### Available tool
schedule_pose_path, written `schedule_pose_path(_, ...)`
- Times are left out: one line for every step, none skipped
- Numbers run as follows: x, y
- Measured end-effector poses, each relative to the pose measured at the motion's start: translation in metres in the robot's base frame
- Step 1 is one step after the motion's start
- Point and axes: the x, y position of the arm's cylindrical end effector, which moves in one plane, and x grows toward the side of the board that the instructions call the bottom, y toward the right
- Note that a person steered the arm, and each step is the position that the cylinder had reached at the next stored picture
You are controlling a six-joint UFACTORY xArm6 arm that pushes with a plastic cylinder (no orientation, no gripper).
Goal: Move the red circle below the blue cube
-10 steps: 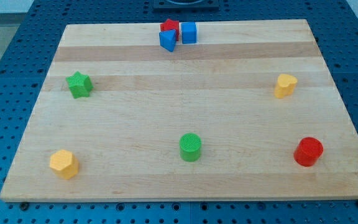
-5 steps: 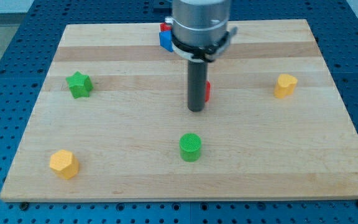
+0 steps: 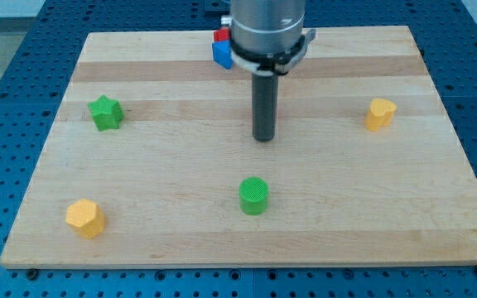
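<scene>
The red circle does not show; it may sit hidden behind my rod, so I cannot tell. My tip [image 3: 262, 138] stands mid-board, with no jaws to report. The blue cube is hidden too; 1 blue block [image 3: 220, 53] and a red block [image 3: 220, 36] peek out above. Pushing blind could knock that cluster askew.

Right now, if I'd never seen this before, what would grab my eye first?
Likely the big grey arm coming down from the view's top, ending in a dark rod whose tip rests mid-board. Bright blocks dot the wooden board: a green star left, a green cylinder below the tip, yellow blocks at bottom left and upper right. The red circle isn't visible.
</scene>
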Motion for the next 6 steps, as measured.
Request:
schedule_pose_path(-0.057, 0.000)
schedule_pose_path(-0.099, 0.000)
schedule_pose_path(-0.089, 0.005)
schedule_pose_path(-0.080, 0.029)
schedule_pose_path(-0.098, 0.036)
schedule_pose_path(-0.118, 0.018)
